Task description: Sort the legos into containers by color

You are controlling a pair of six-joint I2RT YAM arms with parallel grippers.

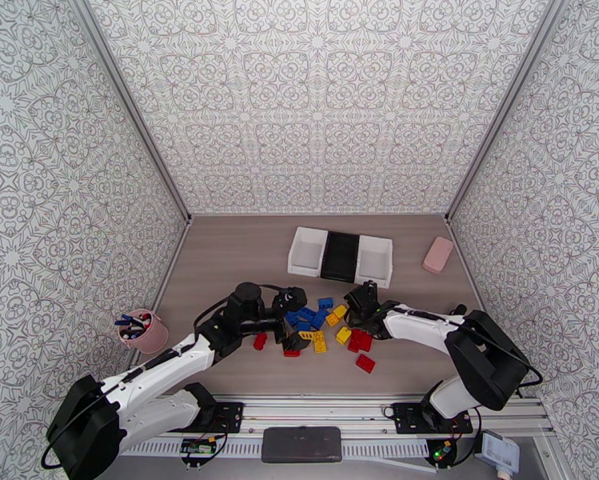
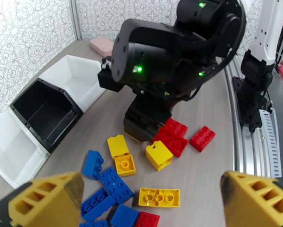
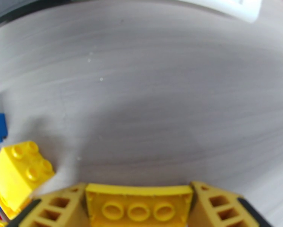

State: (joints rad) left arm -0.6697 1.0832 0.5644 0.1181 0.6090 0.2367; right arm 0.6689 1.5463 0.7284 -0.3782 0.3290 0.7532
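Right wrist: fingers [image 3: 220, 209] tight on yellow brick [image 3: 138, 207], bare table [image 3: 160, 91] to bin rim [image 3: 232, 4] (left fingers [image 2: 47, 203] wide).

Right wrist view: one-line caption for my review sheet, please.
Right gripper clamps a yellow brick low over the table; a second yellow brick lies nearby.

Yellow brick [image 3: 138, 209] in the right pincer [image 3: 138, 190] is cut off by the bottom edge

No writing, brand, number or sign can be read: the studs of the legos [image 2: 159, 197], even the yellow lego [image 3: 138, 205] nearest the right wrist camera, look blank or blurred, and the containers [image 1: 307, 251] and pink cup [image 1: 152, 339] bear nothing legible.
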